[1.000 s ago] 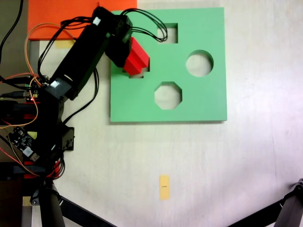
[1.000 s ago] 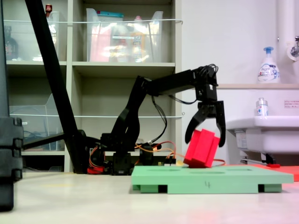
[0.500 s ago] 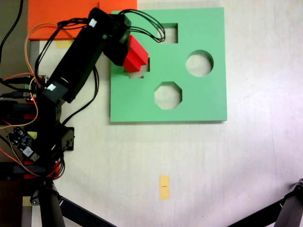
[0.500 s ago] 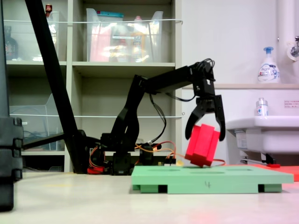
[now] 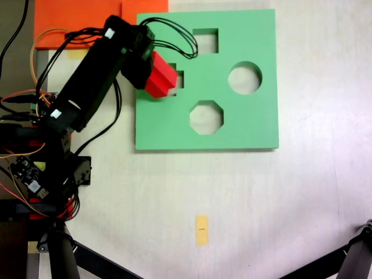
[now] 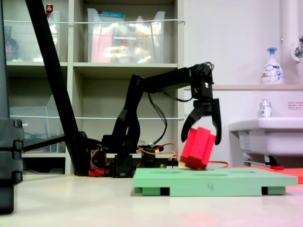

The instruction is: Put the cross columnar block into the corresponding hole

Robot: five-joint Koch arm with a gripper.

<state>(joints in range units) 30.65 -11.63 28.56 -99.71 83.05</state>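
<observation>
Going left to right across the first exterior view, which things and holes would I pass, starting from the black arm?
Black arm → cross columnar block held in the claw → square hole and octagonal hole (one above the other) → round hole → green board's right edge.

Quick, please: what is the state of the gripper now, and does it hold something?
Gripper: closed on the bright red plus-shaped foam block, tilted above the green foam board.

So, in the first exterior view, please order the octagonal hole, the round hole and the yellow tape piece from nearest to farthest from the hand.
From the hand holding the red block:
1. Octagonal hole, below and right.
2. Round hole, further right.
3. Yellow tape piece, far below, off the board.
</observation>
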